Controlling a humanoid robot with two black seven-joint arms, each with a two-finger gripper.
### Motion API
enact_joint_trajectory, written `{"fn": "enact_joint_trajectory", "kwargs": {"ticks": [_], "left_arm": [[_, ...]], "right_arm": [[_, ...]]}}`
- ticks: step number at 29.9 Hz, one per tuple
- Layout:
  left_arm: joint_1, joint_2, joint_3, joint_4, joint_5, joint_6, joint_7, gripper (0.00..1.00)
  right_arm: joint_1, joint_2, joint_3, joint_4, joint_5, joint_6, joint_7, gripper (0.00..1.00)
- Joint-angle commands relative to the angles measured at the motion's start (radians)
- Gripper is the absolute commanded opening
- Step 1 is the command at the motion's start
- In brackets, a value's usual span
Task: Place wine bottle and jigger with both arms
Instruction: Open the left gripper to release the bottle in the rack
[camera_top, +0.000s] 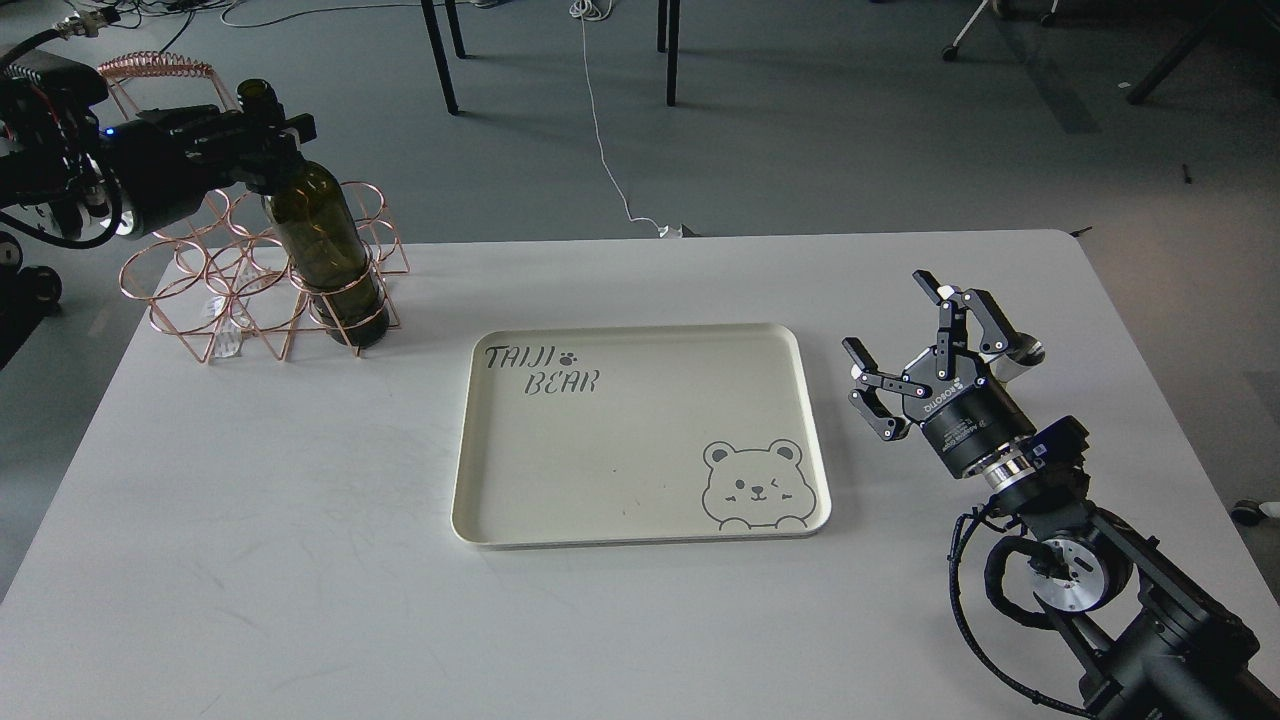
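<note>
Green wine bottle (318, 225), one; steel jigger (1018, 357), one.

Wine bottle (322, 235): dark olive glass, glossy. Rack (215, 290): thin copper-toned wire, shiny. Tray (640, 530): cream, smooth, matt, plastic-looking. Tabletop (250, 560): white, matt, faintly scuffed. Jigger (1022, 357): bright polished metal. Right end effector (905, 350): matt black, silver wrist ring.

White table (300, 560) — occupied by cream tray (640, 520), copper wire rack (190, 300) and, at the right, jigger (1022, 356).
</note>
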Motion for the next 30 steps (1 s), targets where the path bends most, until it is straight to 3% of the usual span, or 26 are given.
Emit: {"fn": "enact_joint_trajectory", "kwargs": {"ticks": [1, 9, 11, 12, 14, 15, 30], "left_arm": [[0.001, 0.001, 0.001, 0.000, 0.003, 0.004, 0.000, 0.03], [0.001, 0.001, 0.002, -0.002, 0.006, 0.004, 0.000, 0.00], [0.001, -0.001, 0.002, 0.000, 0.006, 0.006, 0.000, 0.07], [0.000, -0.002, 0.002, 0.000, 0.006, 0.006, 0.000, 0.19], [0.000, -0.010, -0.001, -0.002, -0.005, 0.007, 0.000, 0.79], [-0.002, -0.010, -0.001, -0.002, -0.005, 0.007, 0.000, 1.00], [-0.014, -0.007, -0.001, -0.002, -0.008, 0.007, 0.000, 0.99]], "right_arm": [[0.000, 0.000, 0.001, 0.000, 0.000, 0.000, 0.000, 0.99], [0.000, 0.000, 0.000, 0.001, 0.000, 0.000, 0.000, 0.99], [0.000, 0.000, 0.000, 0.000, -0.001, 0.000, 0.000, 0.99], [0.000, 0.000, 0.000, 0.000, -0.001, 0.000, 0.000, 0.99], [0.000, 0.000, 0.000, 0.001, 0.000, 0.000, 0.000, 0.99], [0.000, 0.000, 0.000, 0.000, 0.000, 0.000, 0.000, 0.99], [-0.006, 0.000, 0.000, 0.008, -0.001, 0.000, 0.000, 0.99]]}}
